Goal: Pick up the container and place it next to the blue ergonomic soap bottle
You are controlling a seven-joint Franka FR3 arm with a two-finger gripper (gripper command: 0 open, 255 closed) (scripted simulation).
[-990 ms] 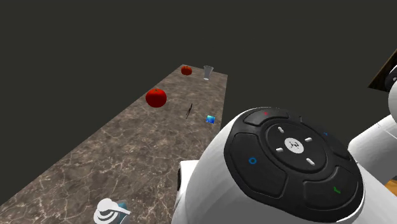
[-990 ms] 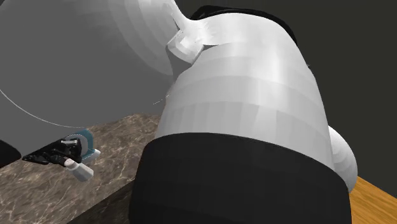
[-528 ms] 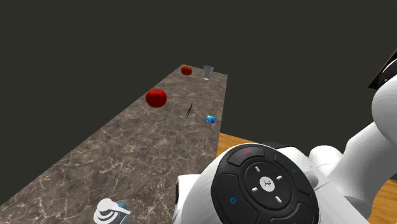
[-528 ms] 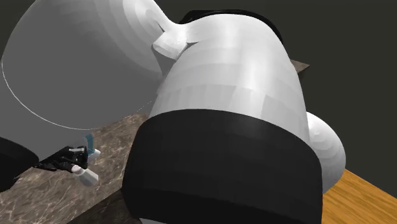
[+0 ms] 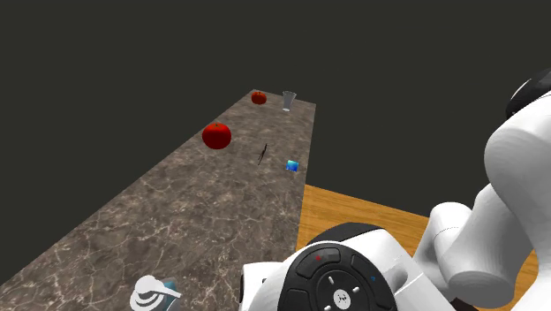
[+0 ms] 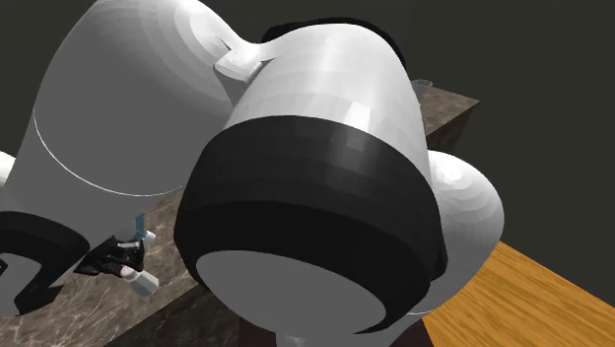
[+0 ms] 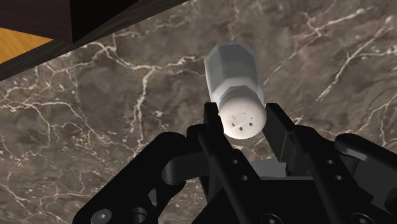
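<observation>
1. The gripper [image 7: 242,116] is closed partway. Its two black fingers [image 7: 212,132] clasp a pale grey-white container [image 7: 233,73] from either side, at its round, dotted end.
2. The container's body juts out past the fingertips over the brown, white-veined counter [image 7: 95,114]. Whether it touches the stone cannot be told.
3. In the second exterior view the gripper [image 6: 116,260] sits at about 8 o'clock of the picture, near the counter's edge. The container [image 6: 143,283] pokes out at the gripper's 4 o'clock. A thin blue sliver [image 6: 141,225] stands at its 1 o'clock — what it is cannot be told.
4. In the shoulder view a white-and-blue object [image 5: 155,293] lies on the counter at 7 o'clock. A small blue block [image 5: 292,165] sits by the counter's edge near the middle. A clear cup [image 5: 289,100] stands at the far end, at 12 o'clock — its contents cannot be made out. A red fruit [image 5: 258,97] is near the cup at its 9 o'clock.
</observation>
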